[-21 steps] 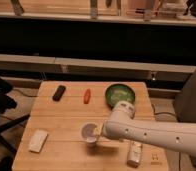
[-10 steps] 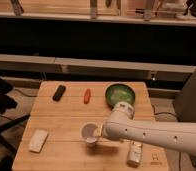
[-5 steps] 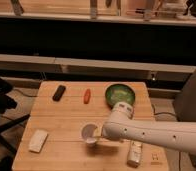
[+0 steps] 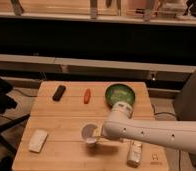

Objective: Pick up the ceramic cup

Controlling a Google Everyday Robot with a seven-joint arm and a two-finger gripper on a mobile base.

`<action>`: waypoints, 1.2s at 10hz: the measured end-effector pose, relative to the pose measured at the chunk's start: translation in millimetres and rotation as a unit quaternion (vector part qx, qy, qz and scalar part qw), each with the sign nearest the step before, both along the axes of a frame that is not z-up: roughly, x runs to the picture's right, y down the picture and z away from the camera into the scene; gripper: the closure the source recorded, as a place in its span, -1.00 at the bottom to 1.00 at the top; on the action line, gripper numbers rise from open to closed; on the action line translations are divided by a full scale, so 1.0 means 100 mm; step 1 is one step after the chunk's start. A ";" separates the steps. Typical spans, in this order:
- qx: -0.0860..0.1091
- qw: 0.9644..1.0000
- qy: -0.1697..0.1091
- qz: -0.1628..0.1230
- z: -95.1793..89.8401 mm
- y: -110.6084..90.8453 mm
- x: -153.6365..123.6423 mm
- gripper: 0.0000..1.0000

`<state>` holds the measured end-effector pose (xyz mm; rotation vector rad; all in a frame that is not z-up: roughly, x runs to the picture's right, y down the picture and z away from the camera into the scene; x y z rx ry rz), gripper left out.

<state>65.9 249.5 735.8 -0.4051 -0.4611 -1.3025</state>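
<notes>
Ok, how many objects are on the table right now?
6: black object back left, orange one beside it, green bowl back right, ceramic cup front centre at the gripper, white block front left, white bottle front right. The arm may hide more.

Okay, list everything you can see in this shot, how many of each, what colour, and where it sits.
table: one, light wood, centre of view
ceramic cup: one, white, front middle of the table
bowl: one, green, back right of the table
bottle: one, white with a label, lying at front right
oblong item: one, orange-red, back middle
flat bar: one, black, back left
pale block: one, off-white, front left
arm: one, white, reaching in from the right
pincer: one, at the cup's right side
</notes>
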 end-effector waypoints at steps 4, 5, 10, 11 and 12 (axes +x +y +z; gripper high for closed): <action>-0.003 1.000 0.002 -0.004 0.01 0.00 0.00 -0.60; -0.003 1.000 0.001 -0.006 0.02 0.00 -0.01 -0.60; -0.007 1.000 0.002 -0.013 0.04 0.00 -0.02 -0.60; -0.007 1.000 0.001 -0.014 0.04 0.00 -0.03 -0.60; -0.008 1.000 0.002 -0.015 0.05 0.00 -0.03 -0.60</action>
